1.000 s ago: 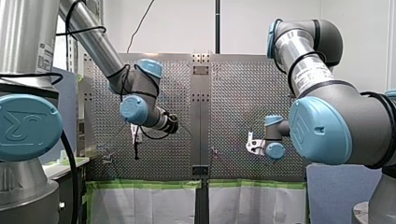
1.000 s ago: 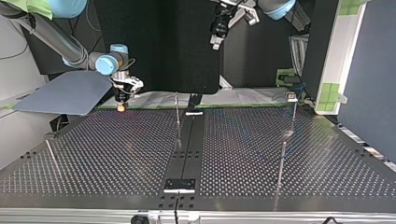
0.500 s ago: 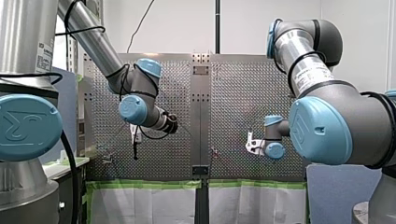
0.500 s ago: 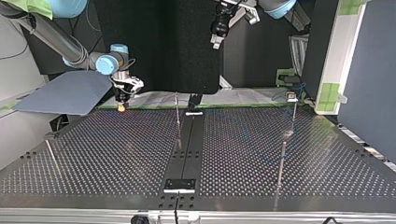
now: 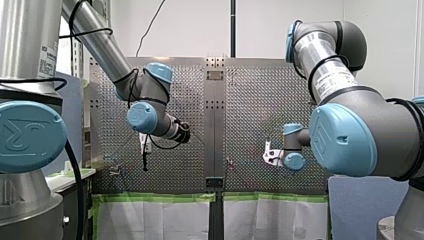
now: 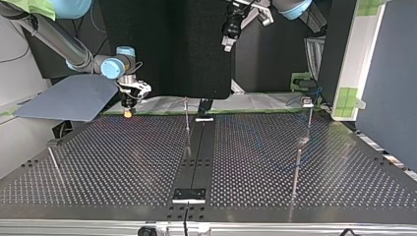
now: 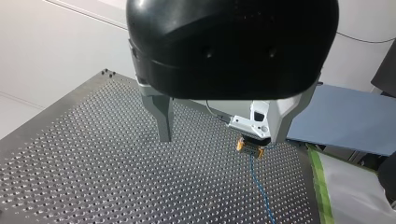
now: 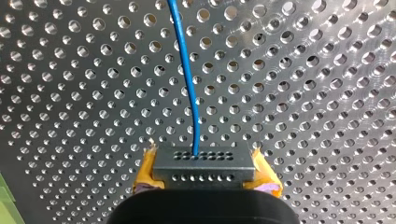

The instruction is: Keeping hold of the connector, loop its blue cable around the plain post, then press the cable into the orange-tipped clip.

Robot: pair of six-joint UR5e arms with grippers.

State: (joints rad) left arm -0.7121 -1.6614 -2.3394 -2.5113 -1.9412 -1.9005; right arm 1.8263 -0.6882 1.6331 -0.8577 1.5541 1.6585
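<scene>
Okay so, going across the top view from its left. First there's a thin rod (image 6: pixel 54 164) standing near that side edge of the table (image 6: pixel 123 162). Next comes my right gripper (image 6: pixel 128 112), hanging just above the table edge on the arms' side. Its yellow pads (image 8: pixel 145 175) are clamped on the two ends of the connector (image 8: pixel 204 164). The blue cable (image 8: pixel 187 74) leaves the connector's face and runs off over the holes ahead of it.

Then there's the middle post (image 6: pixel 187 120), by the dark centre strip and near that same edge. High above the table, a bit further along, is my left gripper (image 6: pixel 230 38). Its wrist view shows the fingers spread with nothing between them.

Toward the right side edge stand a capped post (image 6: pixel 309 120) with a small pale block on top and, nearer the camera's edge, a bare post (image 6: pixel 296 169). I honestly can't tell which of these is the clip, since no orange tip shows.

As for what could bite me, only the connector's ends are pinched. If the cable goes taut partway round a post, it could twist the connector out of the pads. These posts are skinny too, so if I carry the cable too high it probably slips over the top. Loose cable dragging on the table could also snag.
</scene>
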